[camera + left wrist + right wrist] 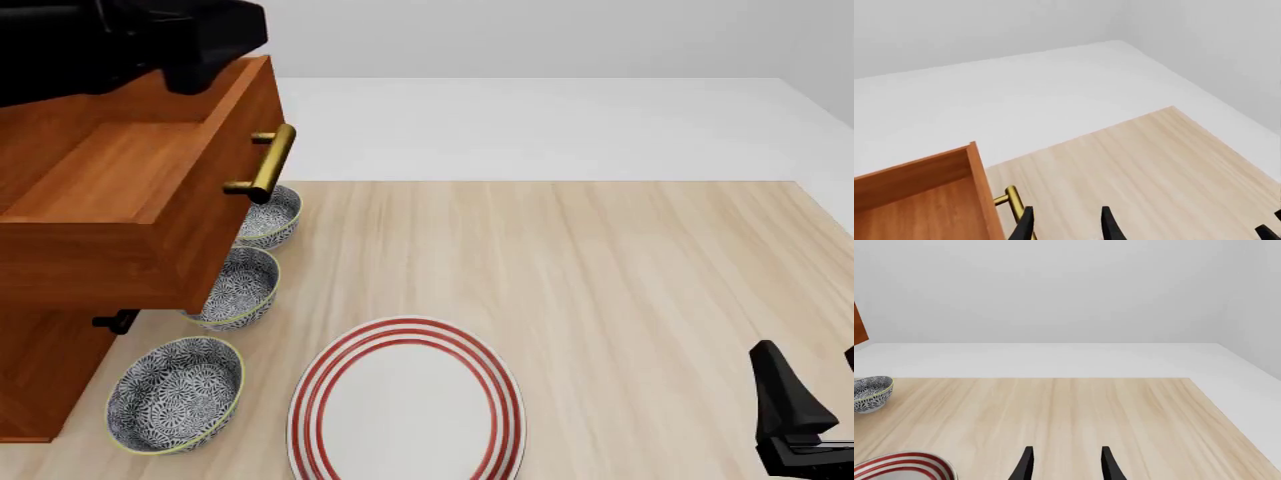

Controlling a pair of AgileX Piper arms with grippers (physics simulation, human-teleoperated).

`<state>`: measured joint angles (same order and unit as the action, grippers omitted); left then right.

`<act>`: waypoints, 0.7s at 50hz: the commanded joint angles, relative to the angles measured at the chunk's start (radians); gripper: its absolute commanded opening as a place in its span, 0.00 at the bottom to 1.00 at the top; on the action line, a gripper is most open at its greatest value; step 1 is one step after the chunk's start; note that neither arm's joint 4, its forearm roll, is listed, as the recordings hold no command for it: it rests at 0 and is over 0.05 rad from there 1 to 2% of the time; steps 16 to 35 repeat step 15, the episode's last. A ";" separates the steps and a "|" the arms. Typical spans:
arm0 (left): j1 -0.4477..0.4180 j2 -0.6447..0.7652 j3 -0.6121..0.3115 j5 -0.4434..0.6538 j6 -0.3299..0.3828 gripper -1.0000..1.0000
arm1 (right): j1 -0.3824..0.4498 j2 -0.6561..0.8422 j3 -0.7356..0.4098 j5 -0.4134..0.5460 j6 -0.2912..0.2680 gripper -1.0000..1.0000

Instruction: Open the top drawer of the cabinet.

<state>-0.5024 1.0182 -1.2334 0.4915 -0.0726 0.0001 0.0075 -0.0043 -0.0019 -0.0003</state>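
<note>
So from the front cam the top drawer [127,205] is already sticking well out of the cabinet [40,375], sitting over at about 9 o'clock on the table [627,270]. I can look straight down into the empty box, and its brass handle [267,163] points toward 3 o'clock.

My left gripper [1066,225] hangs up above the handle end of the drawer. In its wrist cam the fingers are spread fairly wide with nothing between them, and the brass bar [1013,202] sits just beside one fingertip, not inside the gap. So I'm not gripping the handle right now. The right gripper [1066,465] is parked way over at 4 o'clock near the table edge, fingers apart, holding nothing.

I'd call the pull basically done. If I want more travel, I'd drop the left fingers back around the bar square-on, close gently, and draw straight along the drawer's slide direction toward 3 o'clock, no lifting or twisting. Otherwise I just lift clear without clipping the handle.

Three patterned bowls [234,290] are tucked under the drawer's overhang and the red-rimmed plate [407,400] is at 6 o'clock, so I'm keeping the arm high
</note>
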 commanded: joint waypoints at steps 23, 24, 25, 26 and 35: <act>-0.024 0.065 -0.024 -0.035 -0.003 1.00 | 0.000 0.000 0.000 0.000 0.000 1.00; -0.024 0.065 -0.024 -0.035 -0.003 1.00 | 0.000 0.000 0.000 0.000 0.000 1.00; -0.024 0.065 -0.024 -0.035 -0.003 1.00 | 0.000 0.000 0.000 0.000 0.000 1.00; -0.024 0.065 -0.024 -0.035 -0.003 1.00 | 0.000 0.000 0.000 0.000 0.000 1.00; -0.024 0.065 -0.024 -0.035 -0.003 1.00 | 0.000 0.000 0.000 0.000 0.000 1.00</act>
